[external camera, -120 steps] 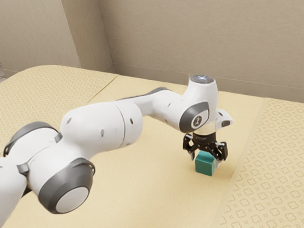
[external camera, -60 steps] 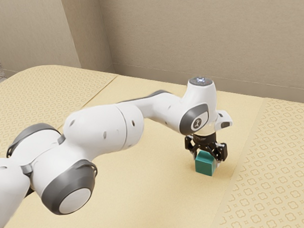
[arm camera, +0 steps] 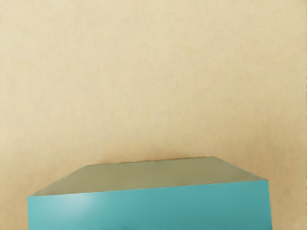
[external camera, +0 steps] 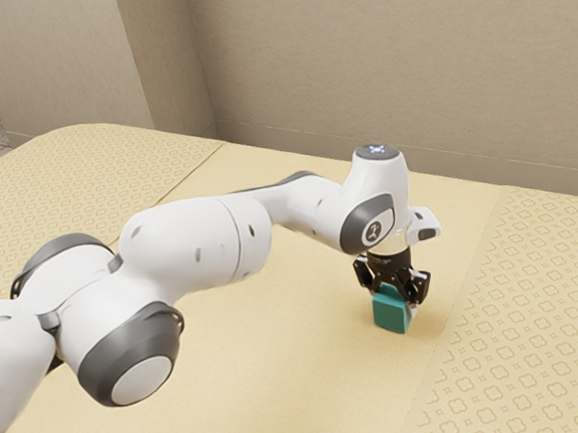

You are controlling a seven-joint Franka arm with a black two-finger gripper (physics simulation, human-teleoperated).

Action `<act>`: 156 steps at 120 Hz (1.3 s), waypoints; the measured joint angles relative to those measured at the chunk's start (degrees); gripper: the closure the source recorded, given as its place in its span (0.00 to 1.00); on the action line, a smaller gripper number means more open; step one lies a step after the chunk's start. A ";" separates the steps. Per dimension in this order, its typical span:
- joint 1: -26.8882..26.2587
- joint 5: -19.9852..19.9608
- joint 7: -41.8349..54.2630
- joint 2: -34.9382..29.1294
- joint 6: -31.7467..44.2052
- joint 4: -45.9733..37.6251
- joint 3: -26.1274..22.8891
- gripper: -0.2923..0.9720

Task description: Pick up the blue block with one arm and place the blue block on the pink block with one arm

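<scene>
Currently, blue block (external camera: pixel 391 316) location: flat on the tan table (external camera: pixel 276 378), toward the exterior view's right, directly under the hand.
Blue block orientation: upright on one face, top face level; one vertical edge turned toward the exterior camera.
Blue block long axis: none evident; sides about equal, cube-like.
Blue block, wrist view: the broad teal top face just under the hand, a shaded side face above it, bare table beyond.
Gripper (external camera: pixel 394 296) aperture: closed to the width of the block.
Gripper position: lowered over the block's upper half, one finger on each of two opposite sides.
Gripper contact: clamped on the block's sides; blue block held.
Arm (external camera: pixel 195 248): entering from the exterior view's left, wrist pointing down.
Count: one blue block, one gripper, one arm.
</scene>
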 joint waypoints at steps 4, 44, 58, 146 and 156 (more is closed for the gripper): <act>-0.04 0.08 -0.08 -0.70 -0.07 -0.09 0.06 0.50; 0.10 0.60 -1.32 -8.49 -4.35 0.21 2.64 0.51; 1.16 0.62 -1.60 -9.49 -6.96 0.38 5.34 0.51; 18.76 0.59 6.56 -7.08 -12.29 3.71 5.84 0.52; 20.43 0.60 8.22 -6.33 -12.53 4.18 5.85 0.52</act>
